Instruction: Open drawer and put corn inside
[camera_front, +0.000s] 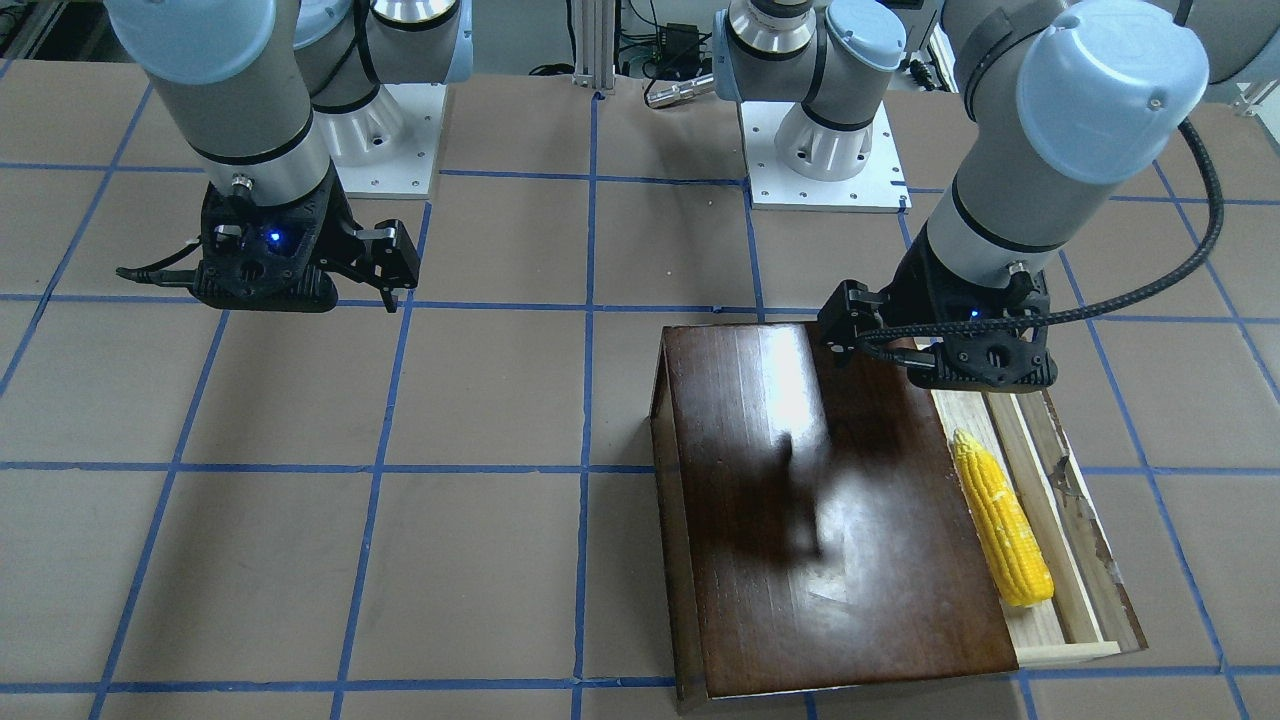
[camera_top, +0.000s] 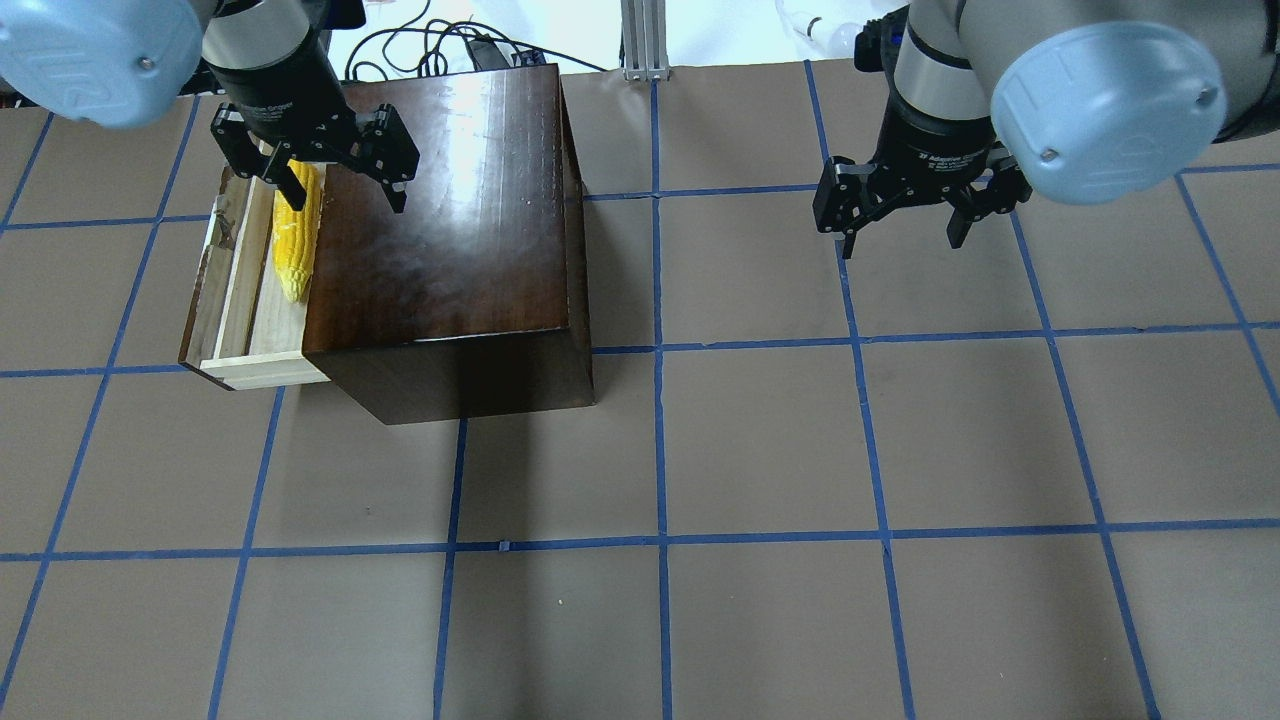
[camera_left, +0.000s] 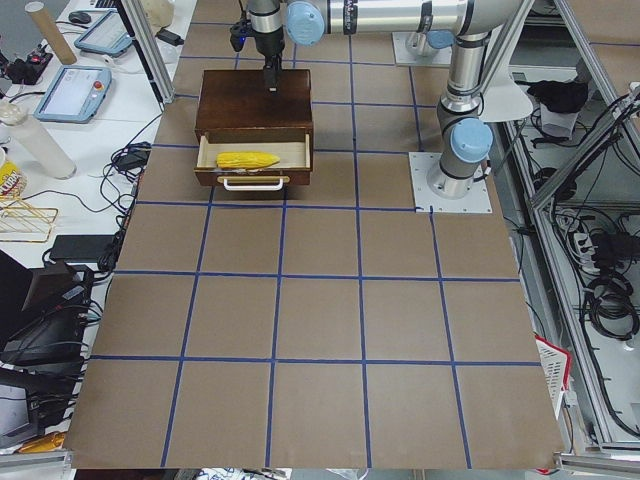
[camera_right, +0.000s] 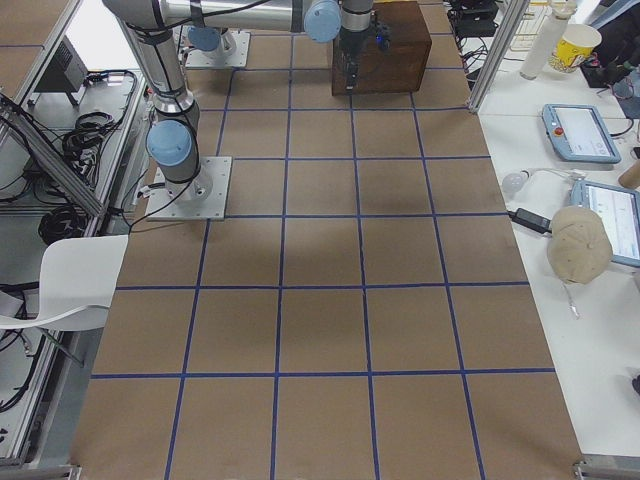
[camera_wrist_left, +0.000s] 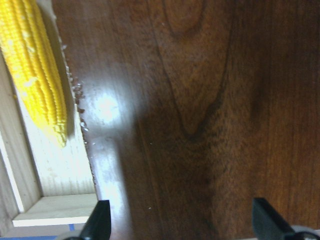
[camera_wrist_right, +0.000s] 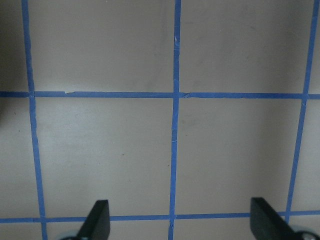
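Overhead, the brown-papered desk (camera_top: 760, 450) shows a blue tape grid. The corn (camera_top: 296, 240) lies in the pulled-out drawer (camera_top: 232, 300). The left gripper (camera_top: 345, 180) hangs over the dark box (camera_top: 450, 250), fingers (camera_top: 397, 175) apart. The right gripper (camera_top: 902, 225), likewise spread, hangs over bare desk. Tablets (camera_left: 72, 92) sit alongside.

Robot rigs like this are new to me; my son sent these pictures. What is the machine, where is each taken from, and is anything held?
Two robot arms stand at a table, each ending in a two-finger gripper. One picture looks down from behind them, one faces them, two look along the table, two are from the wrists. A dark wooden box has its drawer pulled out, a yellow toy corn lying inside. The left gripper hovers open above the box, the right gripper open over the table. Nothing is held.
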